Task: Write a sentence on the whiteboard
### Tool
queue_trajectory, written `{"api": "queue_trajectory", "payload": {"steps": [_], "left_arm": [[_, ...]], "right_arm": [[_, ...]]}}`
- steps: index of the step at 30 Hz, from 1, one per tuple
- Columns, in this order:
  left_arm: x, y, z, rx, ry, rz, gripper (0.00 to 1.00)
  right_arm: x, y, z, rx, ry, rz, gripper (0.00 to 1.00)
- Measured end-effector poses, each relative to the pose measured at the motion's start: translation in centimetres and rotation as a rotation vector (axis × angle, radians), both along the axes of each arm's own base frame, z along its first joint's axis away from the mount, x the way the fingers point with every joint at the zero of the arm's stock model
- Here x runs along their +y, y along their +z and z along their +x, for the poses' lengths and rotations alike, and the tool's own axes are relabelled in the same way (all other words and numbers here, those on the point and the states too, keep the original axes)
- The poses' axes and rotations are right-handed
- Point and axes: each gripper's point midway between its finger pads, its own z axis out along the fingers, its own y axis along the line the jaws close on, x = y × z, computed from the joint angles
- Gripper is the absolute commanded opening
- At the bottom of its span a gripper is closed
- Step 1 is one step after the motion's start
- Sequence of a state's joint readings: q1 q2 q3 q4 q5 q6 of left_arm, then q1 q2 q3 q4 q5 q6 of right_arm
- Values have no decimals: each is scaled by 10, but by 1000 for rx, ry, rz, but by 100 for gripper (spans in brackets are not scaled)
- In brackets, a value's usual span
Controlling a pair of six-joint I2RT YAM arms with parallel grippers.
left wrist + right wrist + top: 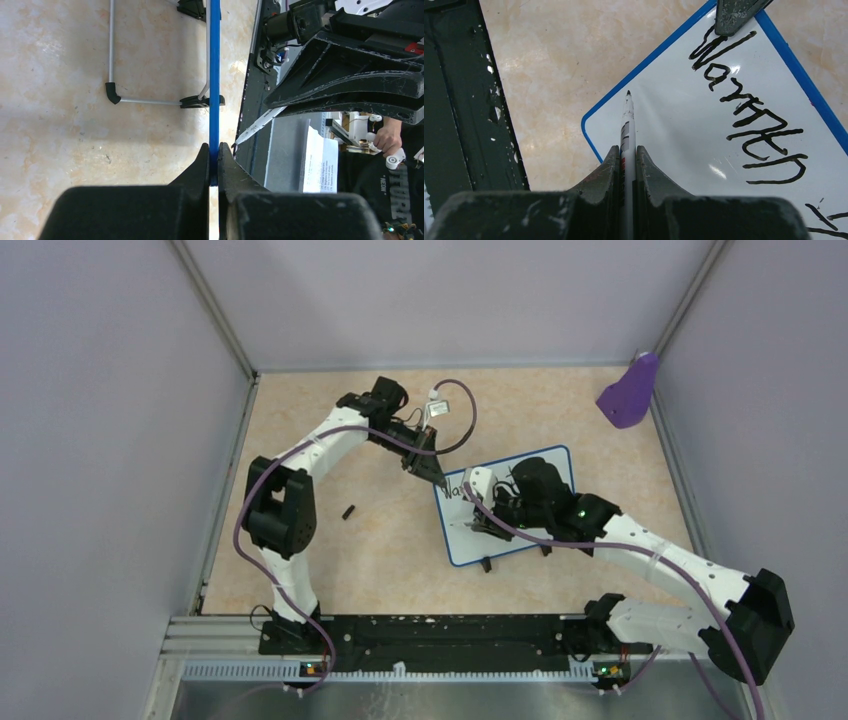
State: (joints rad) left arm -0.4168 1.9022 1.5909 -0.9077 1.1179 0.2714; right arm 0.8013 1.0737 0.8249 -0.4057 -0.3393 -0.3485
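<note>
Steadying the whiteboard [684,150] by its rim with the left gripper [214,148], clamping a marker [628,117] in the right gripper [628,150] over it, with the sentence [749,110] apparently past its first word.

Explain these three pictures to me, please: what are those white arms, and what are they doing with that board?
They are two robot arms bolted to a table. One picture looks down from above; the other two come from a camera on each wrist. The left gripper pinches the blue rim of the whiteboard. The right gripper holds a marker, tip over the board. Black handwriting begins with roughly "Warmth". A purple scoop sits in the far corner, and a small black piece lies on the table.
</note>
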Motion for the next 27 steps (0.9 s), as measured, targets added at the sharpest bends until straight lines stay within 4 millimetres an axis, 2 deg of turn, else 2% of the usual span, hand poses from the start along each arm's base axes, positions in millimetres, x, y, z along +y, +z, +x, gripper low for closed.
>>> {"api": "queue_trajectory", "payload": {"steps": [12,27], "left_arm": [[3,-1,3,-3,30,1,0],[2,-1,1,-4,21,0,0]], "right_arm": [[2,2,2,-9,-1,10,0],[3,7,15,-24,-64,11,0]]}}
